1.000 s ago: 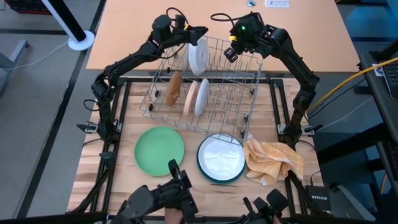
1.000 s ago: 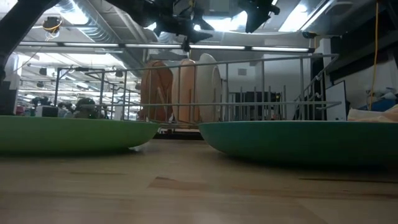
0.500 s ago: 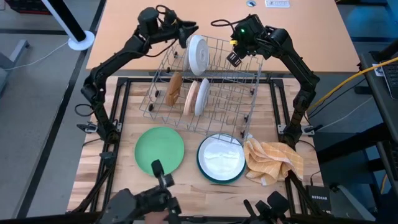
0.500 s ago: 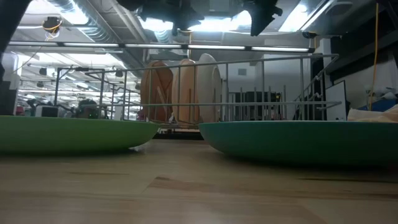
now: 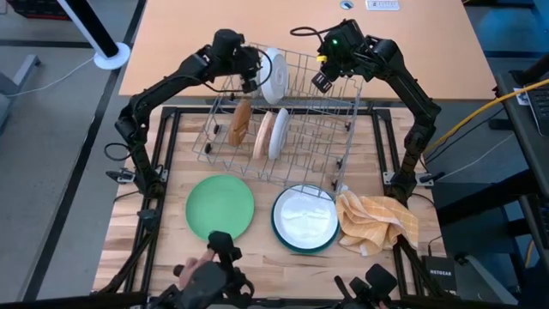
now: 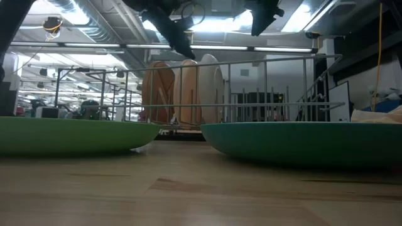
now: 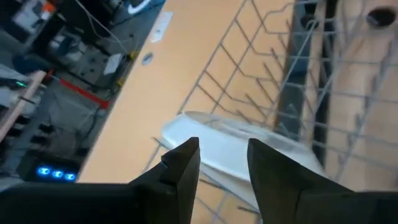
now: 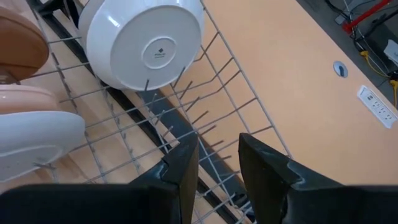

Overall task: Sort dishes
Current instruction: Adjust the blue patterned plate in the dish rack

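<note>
My left hand (image 5: 254,72) has swung back in toward the rack (image 5: 283,116), fingers apart and empty, just beside the white plate (image 5: 274,74) standing at the rack's far end. My right hand (image 5: 322,75) hangs over the rack's far right side, fingers apart, holding nothing. Brown, tan and white plates (image 5: 257,130) stand mid-rack. On the bench (image 5: 176,249), a green plate (image 5: 220,207) lies beside a teal plate (image 5: 304,218) and the cloth (image 5: 376,221).

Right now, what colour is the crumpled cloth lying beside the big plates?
The cloth is yellow with a checked pattern, seen best in the high view.
</note>
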{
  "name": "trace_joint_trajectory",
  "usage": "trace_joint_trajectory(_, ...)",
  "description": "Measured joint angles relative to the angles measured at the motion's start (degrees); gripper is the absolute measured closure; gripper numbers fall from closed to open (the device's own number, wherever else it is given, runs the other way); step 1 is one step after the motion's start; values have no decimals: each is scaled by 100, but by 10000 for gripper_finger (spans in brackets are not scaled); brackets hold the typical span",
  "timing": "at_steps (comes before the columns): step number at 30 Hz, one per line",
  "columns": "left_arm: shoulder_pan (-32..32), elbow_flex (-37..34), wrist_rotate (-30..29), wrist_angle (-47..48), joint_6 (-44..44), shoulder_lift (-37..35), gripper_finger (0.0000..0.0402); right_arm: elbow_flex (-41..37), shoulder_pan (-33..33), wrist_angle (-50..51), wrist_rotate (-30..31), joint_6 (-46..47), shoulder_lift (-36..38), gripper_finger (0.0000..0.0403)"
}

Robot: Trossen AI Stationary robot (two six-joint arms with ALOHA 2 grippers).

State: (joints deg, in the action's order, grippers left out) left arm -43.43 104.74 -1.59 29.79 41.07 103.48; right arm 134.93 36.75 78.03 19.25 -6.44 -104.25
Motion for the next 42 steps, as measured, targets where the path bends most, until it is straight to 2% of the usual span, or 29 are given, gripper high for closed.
trace_joint_trajectory(4,28,-252,-107,-39,398,26,274,1,0,-34,-5,9,0,283)
trace_joint_trajectory(17,30,-988,-221,-235,846,50,274,-1,-2,-43,-91,18,0,283)
trace_joint_trajectory(29,-37,-1162,-224,-771,835,54,274,1,-2,-75,-92,20,0,283)
trace_joint_trajectory(42,-335,-1154,-323,-998,317,256,274,0,0,-86,-92,20,0,283)
